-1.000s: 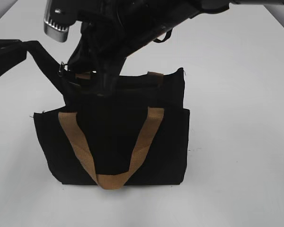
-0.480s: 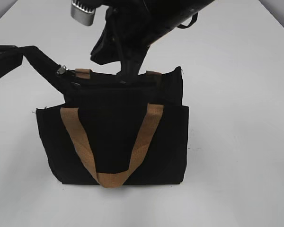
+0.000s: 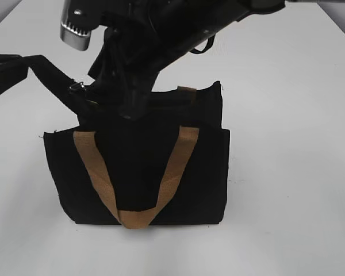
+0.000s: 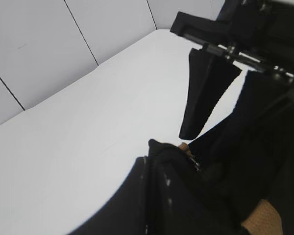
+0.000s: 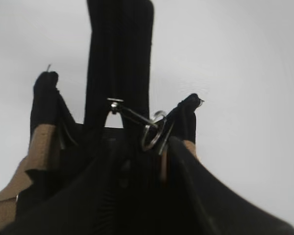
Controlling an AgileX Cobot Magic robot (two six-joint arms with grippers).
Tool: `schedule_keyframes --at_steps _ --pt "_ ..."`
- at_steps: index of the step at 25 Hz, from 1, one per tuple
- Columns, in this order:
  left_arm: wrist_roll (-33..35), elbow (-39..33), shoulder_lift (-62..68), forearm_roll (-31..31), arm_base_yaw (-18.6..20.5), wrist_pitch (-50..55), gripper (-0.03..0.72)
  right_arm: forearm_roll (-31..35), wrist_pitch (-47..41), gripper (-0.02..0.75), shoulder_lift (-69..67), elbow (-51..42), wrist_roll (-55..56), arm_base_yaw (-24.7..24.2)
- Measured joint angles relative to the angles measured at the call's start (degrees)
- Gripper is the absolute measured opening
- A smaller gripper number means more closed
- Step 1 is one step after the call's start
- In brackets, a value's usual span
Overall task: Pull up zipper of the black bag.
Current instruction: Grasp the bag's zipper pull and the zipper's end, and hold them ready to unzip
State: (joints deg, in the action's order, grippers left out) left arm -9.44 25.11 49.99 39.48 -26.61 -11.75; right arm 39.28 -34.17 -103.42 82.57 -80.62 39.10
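The right gripper [image 3: 126, 106] covers the left part of the black bag's [image 3: 144, 167] top edge, so the zipper line there is hidden and its jaws cannot be read. In the right wrist view only the near gripper fingers are blurred, and the left arm [image 3: 11, 72] is cut off at the exterior view's left edge.

No readable text, labels, brands or numbers appear anywhere.
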Motion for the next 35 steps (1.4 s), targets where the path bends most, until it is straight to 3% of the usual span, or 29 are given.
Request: schedule_keyframes --at_steps 5,31,35 --pt "0.00 0.00 0.00 0.00 0.00 -0.83 0.003 1.55 3.14 0.241 -0.28 0.00 -0.42 0.00" --pt "0.00 0.00 0.00 -0.09 0.00 -0.83 0.003 2.32 2.79 0.235 -1.40 0.00 -2.68 0.00" --pt "0.00 0.00 0.00 -0.21 0.00 -0.83 0.003 2.33 2.99 0.176 -1.60 0.00 -3.28 0.00"
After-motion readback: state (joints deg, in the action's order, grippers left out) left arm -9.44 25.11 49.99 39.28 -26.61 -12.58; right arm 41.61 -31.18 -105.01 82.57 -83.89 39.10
